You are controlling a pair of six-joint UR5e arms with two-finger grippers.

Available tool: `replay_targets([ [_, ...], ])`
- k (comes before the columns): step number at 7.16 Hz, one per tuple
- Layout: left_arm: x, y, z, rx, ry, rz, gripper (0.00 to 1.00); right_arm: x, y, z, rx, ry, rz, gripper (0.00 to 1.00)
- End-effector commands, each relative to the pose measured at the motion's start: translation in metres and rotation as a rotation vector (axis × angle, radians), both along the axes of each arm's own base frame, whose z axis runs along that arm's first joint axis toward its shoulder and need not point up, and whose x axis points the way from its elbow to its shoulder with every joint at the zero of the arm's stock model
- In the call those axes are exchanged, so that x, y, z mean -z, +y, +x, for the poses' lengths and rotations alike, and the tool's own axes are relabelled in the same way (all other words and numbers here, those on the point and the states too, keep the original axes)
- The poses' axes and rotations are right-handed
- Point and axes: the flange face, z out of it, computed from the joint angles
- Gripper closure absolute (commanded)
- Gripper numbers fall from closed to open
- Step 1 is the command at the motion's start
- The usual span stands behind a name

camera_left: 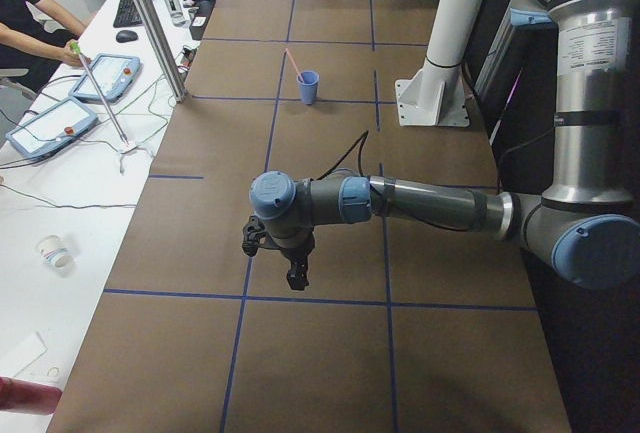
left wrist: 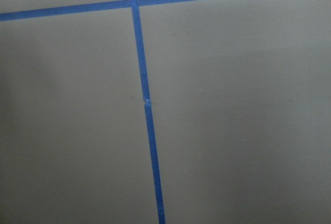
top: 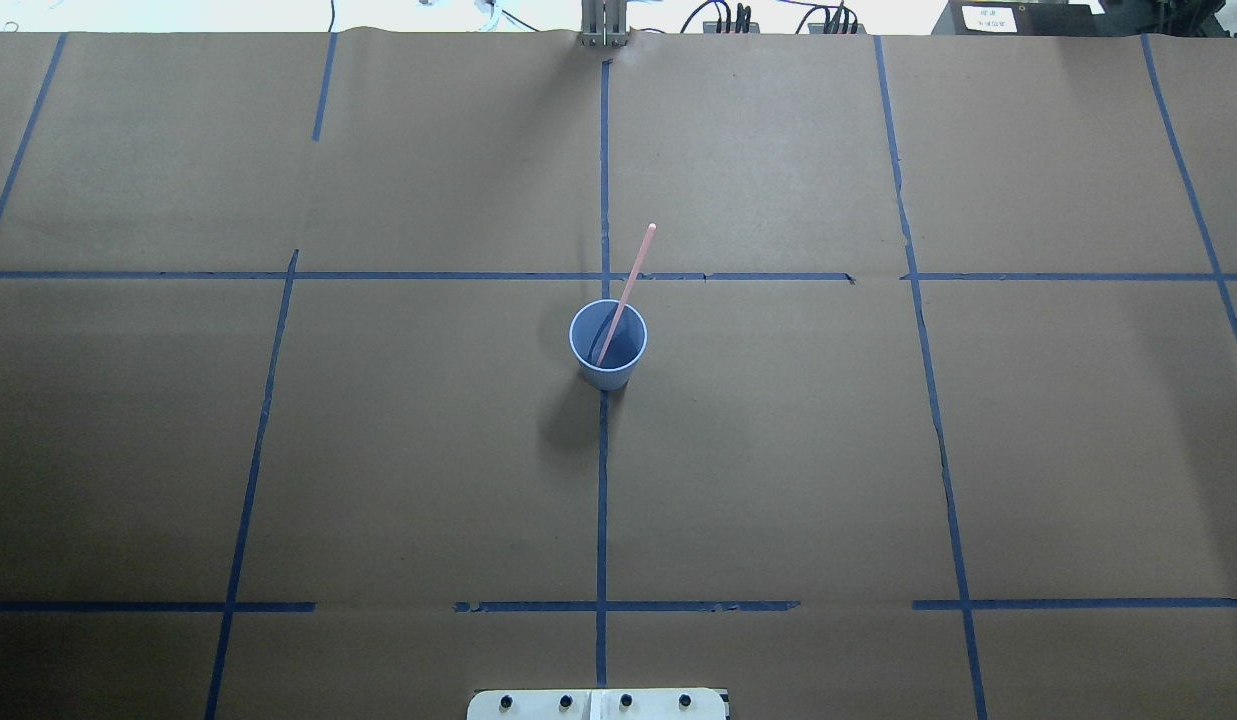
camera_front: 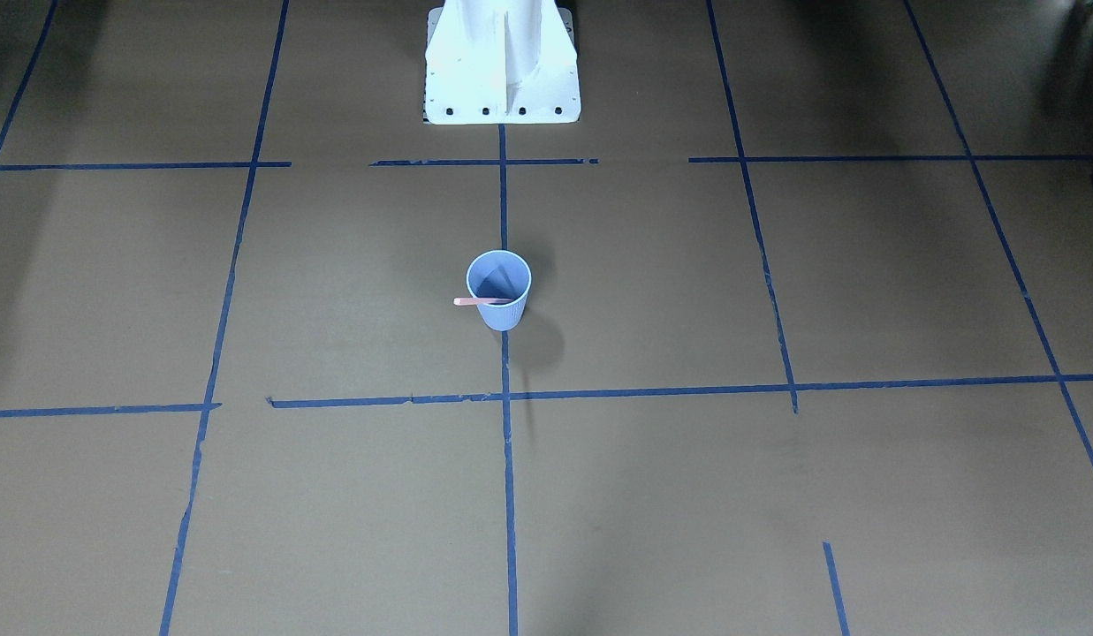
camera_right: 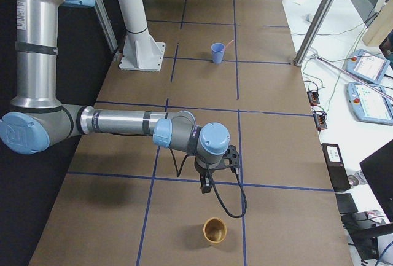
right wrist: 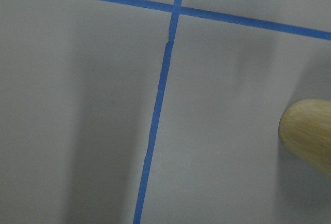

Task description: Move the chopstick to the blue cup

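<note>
The chopstick [top: 629, 280] stands inside the blue cup [top: 608, 375]. Its lower end is at the bottom, and its upper part leans on the far rim and reaches well out past it. The cup is upright in the middle of the desk [top: 378, 450], so I judge the transfer done. The left gripper [camera_left: 297, 281] and the right gripper [camera_right: 206, 187] hang well apart from the cup. Both are open. The risk is tipping: the cup looks light and the stick leans far out, so a knock or a passing arm may upset it.
</note>
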Motion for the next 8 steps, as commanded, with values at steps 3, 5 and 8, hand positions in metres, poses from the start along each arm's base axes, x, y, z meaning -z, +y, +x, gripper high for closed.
replay_targets([
  [3, -0.004, -0.003, -0.032, 0.071, 0.003, 0.001, 0.00, -0.015, -0.002, -0.001, -0.020, 0.006, 0.060, 0.00],
  [5, -0.010, -0.004, -0.033, 0.075, 0.002, 0.000, 0.00, -0.011, -0.005, -0.003, -0.011, 0.003, 0.074, 0.00],
  [8, -0.017, -0.016, -0.033, 0.133, -0.006, -0.005, 0.00, 0.009, -0.011, -0.007, -0.002, -0.001, 0.114, 0.00],
])
